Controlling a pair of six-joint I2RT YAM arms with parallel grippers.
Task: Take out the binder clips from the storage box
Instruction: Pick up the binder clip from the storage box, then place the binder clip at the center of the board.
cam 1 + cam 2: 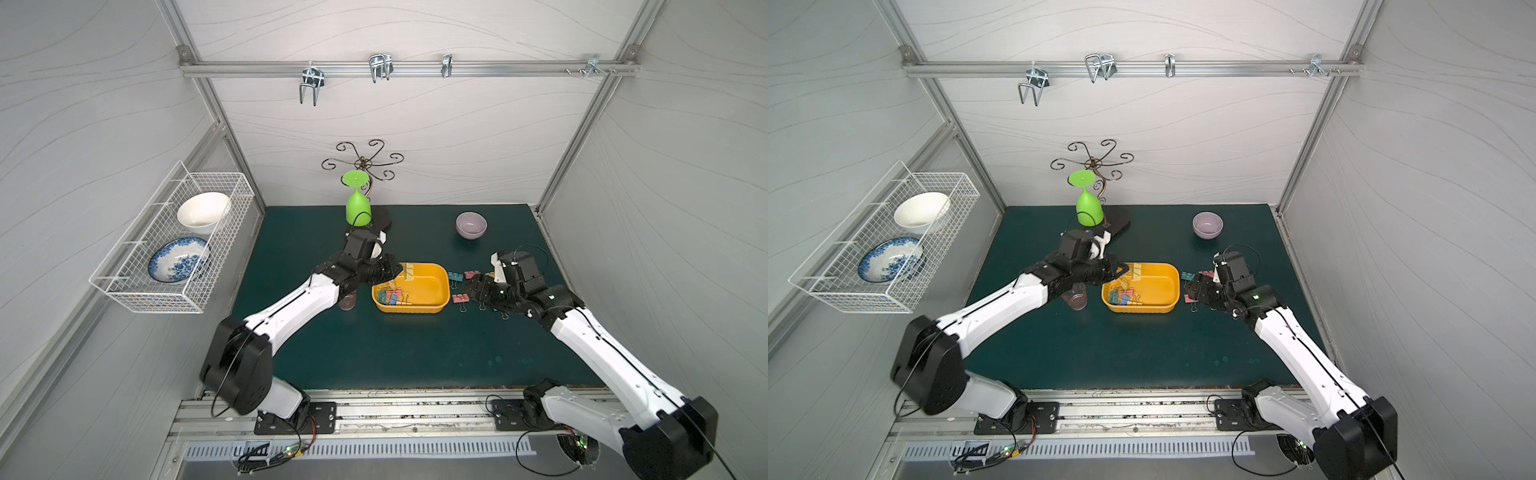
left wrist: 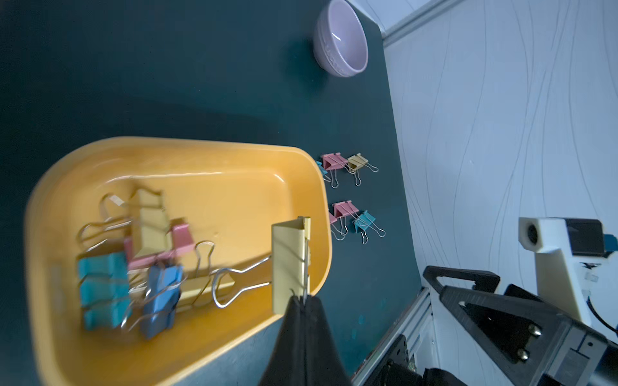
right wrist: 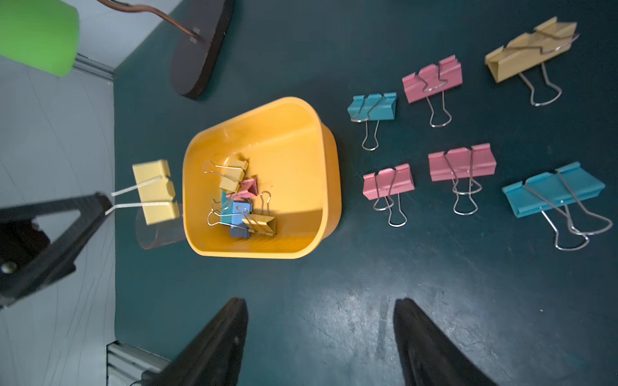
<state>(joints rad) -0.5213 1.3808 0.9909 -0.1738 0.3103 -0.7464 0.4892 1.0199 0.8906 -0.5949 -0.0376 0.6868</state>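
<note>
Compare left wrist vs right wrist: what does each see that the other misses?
Left wrist only: the lilac bowl.

Right wrist only: the green glass, the dark stand base and a clear tumbler next to the box.

Both: the storage box, the heap of clips inside it, the yellow binder clip held by its wire handle in the shut left pincer, and six clips lying on the mat beside the box. The box rim partly hides two of them in the left wrist view.
</note>
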